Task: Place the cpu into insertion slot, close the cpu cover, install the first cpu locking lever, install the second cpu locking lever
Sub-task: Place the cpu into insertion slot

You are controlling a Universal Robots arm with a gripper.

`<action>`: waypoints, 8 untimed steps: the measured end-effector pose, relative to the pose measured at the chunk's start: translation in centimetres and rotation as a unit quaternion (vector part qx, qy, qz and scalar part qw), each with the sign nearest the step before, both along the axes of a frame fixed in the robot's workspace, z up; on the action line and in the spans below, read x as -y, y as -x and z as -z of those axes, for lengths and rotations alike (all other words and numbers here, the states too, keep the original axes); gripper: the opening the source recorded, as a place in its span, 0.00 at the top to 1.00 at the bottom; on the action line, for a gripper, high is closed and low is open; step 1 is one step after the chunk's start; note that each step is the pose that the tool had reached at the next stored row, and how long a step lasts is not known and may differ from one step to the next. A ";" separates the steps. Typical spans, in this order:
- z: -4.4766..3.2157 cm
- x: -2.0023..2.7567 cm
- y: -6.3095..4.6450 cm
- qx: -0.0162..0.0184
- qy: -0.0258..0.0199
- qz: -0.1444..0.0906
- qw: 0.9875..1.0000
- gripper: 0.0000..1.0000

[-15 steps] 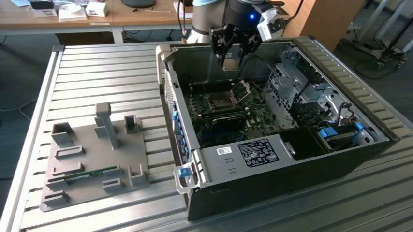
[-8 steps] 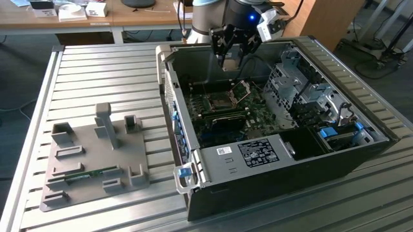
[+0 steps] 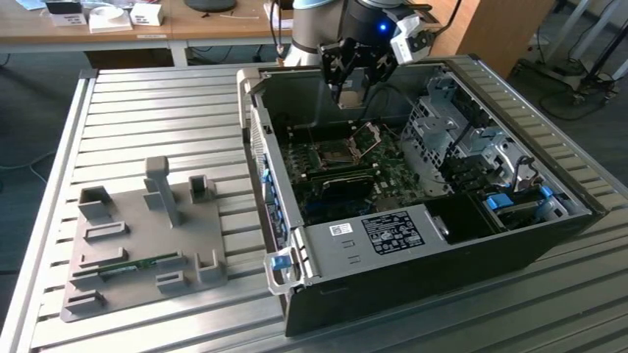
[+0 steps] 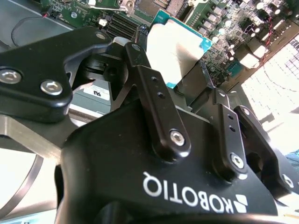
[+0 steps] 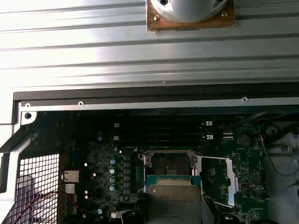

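The gripper (image 4: 173, 65) is clamped on the cpu (image 4: 175, 49). In the second wrist view its two black fingers (image 4: 149, 88) press against opposite edges of the chip, and the pale metal top shows between them. In the exterior view the gripper (image 3: 351, 92) hangs over the open case (image 3: 442, 243), near its far wall, with the cpu (image 3: 351, 98) at its tips, clear of the board (image 3: 393, 173) below.

In the first wrist view the cpu (image 5: 174, 205) is seen flat, metal top up, with a blue-green rim around it. The slot (image 5: 167, 164) lies just beyond one edge of the chip, a dark square recess framed in silver, and nothing sits in it. The chip is apart from the slot, held above the board. Just past the slot run the long black memory slots (image 5: 159, 133).

The cover (image 5: 232, 179) is swung open to one side of the slot, hinged along the edge next to it, with the square window showing. In the exterior view the slot (image 3: 334, 149) sits in the middle of the green board and the cover (image 3: 370, 140) stands tilted up just beside it, on the exterior view's right.

The case lies on its side, open face up, on a ribbed metal table (image 3: 157, 110). On the exterior view's left, well apart from the case, a grey fixture (image 3: 147, 243) with upright posts and small pockets rests on the table. A narrow green strip (image 3: 128, 266) lies in one of its pockets.
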State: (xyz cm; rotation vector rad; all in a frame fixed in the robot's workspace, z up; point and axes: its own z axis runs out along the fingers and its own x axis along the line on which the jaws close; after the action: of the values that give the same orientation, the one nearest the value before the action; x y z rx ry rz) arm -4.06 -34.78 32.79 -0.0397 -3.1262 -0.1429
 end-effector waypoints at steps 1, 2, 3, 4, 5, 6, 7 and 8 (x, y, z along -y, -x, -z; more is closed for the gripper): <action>0.00 0.00 0.0 0.000 0.000 0.000 1.000 0.46; 0.01 0.00 0.0 0.000 0.000 0.000 1.000 0.46; 0.01 0.00 0.0 0.000 0.000 0.000 1.000 0.46; 0.02 -0.01 0.0 0.000 0.000 0.000 1.000 0.46; 0.03 -0.02 0.0 0.000 0.000 0.000 1.000 0.46; 0.02 -0.04 0.0 0.000 0.000 0.000 1.000 0.46; 0.02 -0.06 0.0 0.000 0.000 0.000 1.000 0.46; 0.02 -0.09 0.0 0.000 0.000 0.000 1.000 0.46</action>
State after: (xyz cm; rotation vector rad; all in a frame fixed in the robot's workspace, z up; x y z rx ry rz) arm -4.06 -34.69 32.77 -0.0397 -3.1262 -0.1431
